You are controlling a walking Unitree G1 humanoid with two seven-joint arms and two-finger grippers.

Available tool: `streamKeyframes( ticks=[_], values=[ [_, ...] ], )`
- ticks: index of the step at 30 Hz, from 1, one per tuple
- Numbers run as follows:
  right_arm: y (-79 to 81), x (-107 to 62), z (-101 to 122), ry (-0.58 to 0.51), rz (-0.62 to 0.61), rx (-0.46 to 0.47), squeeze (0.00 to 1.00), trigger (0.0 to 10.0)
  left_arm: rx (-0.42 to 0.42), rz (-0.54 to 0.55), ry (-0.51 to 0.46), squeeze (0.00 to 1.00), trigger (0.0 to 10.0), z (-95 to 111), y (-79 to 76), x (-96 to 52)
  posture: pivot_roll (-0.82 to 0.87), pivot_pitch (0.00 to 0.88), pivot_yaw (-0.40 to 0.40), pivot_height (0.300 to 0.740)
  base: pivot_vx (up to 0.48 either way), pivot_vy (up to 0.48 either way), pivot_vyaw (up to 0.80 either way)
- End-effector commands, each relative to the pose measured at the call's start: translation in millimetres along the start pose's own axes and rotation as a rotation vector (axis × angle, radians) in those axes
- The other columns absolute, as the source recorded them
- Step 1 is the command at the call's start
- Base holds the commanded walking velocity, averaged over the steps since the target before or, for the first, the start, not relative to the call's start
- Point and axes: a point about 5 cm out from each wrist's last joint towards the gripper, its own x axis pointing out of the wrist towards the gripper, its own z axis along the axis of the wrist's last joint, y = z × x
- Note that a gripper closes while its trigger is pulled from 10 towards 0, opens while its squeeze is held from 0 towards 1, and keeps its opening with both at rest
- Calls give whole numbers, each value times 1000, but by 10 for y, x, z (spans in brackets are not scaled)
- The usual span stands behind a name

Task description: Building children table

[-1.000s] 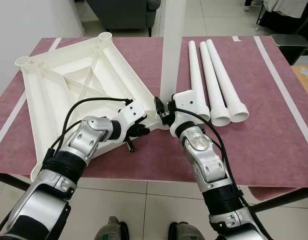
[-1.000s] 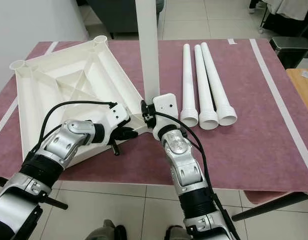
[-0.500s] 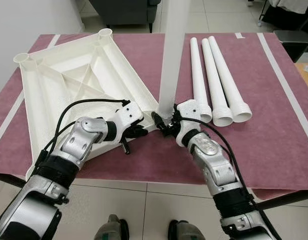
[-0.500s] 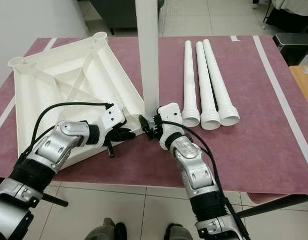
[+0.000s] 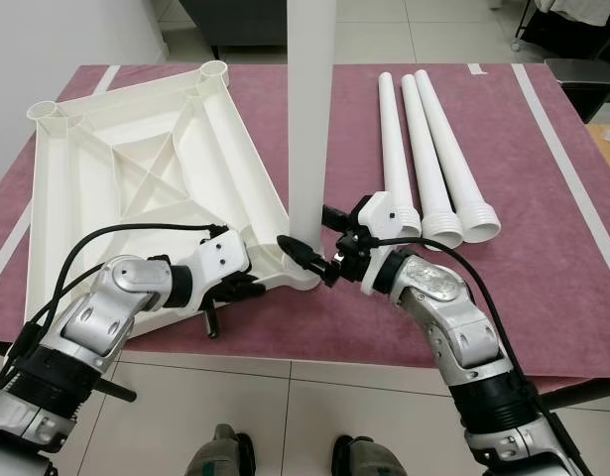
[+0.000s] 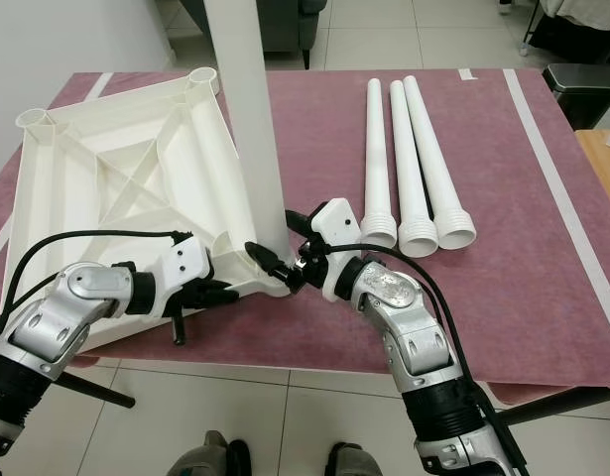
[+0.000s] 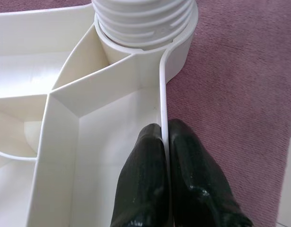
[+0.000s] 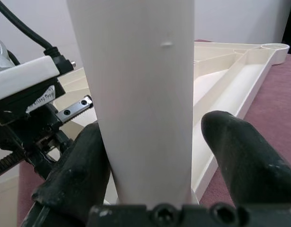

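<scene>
We note white tabletop (image 5: 136, 188) upside down on maroon mat (image 5: 543, 278), left gripper (image 7: 165, 142) pinching its edge wall, upright leg (image 5: 309, 119) seated in near corner socket, right gripper (image 5: 309, 253) fingers apart around leg base, three spare legs (image 5: 424, 149) beside.

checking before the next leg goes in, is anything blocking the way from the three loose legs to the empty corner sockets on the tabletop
The upright leg and the right gripper around it stand between the three loose legs and the tabletop. The far sockets look open; a path over the far side looks free.
</scene>
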Motion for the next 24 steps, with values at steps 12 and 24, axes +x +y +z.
streamKeyframes(
  ticks=[12,24],
  values=[
    [312,29,-93,23,186,44,0,10000,25,-221,-8,0,0,49,-139,-19,23,134,95,740,0,0,0],
    [168,61,-322,112,-57,30,0,0,-3,-138,-36,0,0,113,-37,139,20,136,100,740,0,0,0]
  ],
)
